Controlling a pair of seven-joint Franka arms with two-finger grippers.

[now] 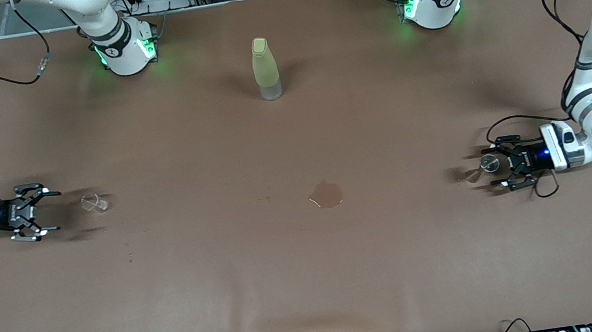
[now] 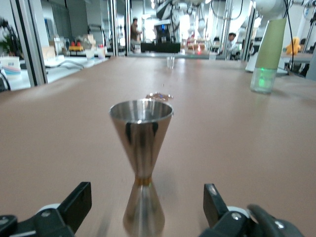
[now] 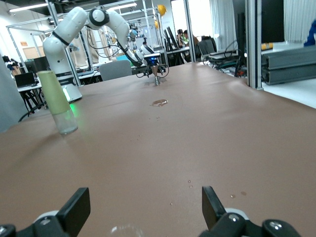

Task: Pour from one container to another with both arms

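Brown cloth covers your table (image 1: 312,279). At mid-left of the front view, your right gripper (image 1: 45,213) gapes empty beside the glass cup (image 1: 94,202). A puddle (image 1: 326,194) sits at center, away from the bottle (image 1: 265,69). At mid-right, your left gripper (image 1: 497,172) stands open around the jigger (image 1: 489,164), which the left wrist view shows upright and unclamped (image 2: 142,163).

Steel jigger (image 2: 141,163) shiny silver; glass cup (image 1: 94,202) clear; bottle (image 1: 265,69) yellow-green w/ clear base; table (image 1: 312,279) plain brown; grippers blk.
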